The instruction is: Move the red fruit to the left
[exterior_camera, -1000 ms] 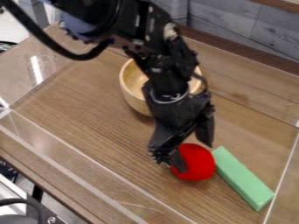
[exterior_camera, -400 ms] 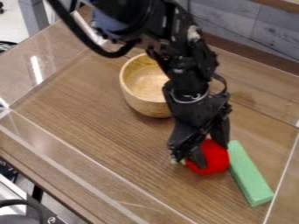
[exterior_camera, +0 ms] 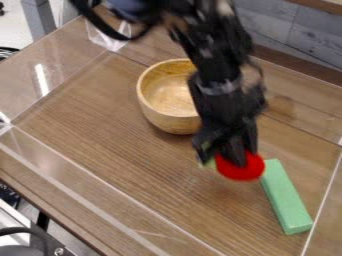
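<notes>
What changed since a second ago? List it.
The gripper came down over the fruit, closed on it and has begun lifting it. The block shifted slightly, ending more upright in the picture. The bowl stayed put.

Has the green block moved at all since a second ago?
Yes. The green block has swung more upright in the picture, its far end shifting away from the wooden bowl.

The red fruit (exterior_camera: pixel 242 168) is showing as a small, round, bright-red toy, its upper part being covered by the pincer (exterior_camera: pixel 230 158) that is closed around it. It is held just above the right of the counter (exterior_camera: pixel 107 130), just beside the green block (exterior_camera: pixel 282 197).
</notes>
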### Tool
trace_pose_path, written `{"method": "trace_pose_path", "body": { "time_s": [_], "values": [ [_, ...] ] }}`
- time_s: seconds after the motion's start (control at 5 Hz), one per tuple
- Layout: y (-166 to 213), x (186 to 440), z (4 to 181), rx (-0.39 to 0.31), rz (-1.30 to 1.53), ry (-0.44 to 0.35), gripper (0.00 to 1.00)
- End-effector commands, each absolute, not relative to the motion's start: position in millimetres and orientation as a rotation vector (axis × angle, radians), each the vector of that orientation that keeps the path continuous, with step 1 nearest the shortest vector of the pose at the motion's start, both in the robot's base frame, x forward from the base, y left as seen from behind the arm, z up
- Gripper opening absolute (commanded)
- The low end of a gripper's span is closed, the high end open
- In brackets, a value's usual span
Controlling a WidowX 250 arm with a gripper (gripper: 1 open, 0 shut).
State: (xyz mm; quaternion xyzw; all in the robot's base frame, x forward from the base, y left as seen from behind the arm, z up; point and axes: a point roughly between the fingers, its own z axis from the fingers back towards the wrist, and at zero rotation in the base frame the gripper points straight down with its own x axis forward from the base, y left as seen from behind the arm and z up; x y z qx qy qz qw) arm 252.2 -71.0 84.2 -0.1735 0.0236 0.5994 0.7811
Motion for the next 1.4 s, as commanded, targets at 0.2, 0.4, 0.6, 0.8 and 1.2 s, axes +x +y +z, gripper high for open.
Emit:
{"method": "trace_pose_path", "body": {
  "time_s": [0.2, 0.4, 0.6, 0.8, 1.2],
  "values": [
    [-0.8, 244.8, 150.4, -0.468, 1.39, -0.015, 0.0],
    [28.9, 243.8, 145.6, -0.483, 1.477, -0.05, 0.0],
    [52.6, 246.1, 134.8, -0.486, 1.55, -0.08, 0.0],
    [75.3, 259.3, 137.2, -0.495, 1.628, -0.109, 0.0],
    [96.5, 276.1, 133.1, -0.49, 1.679, -0.16, 0.0]
  ]
}}
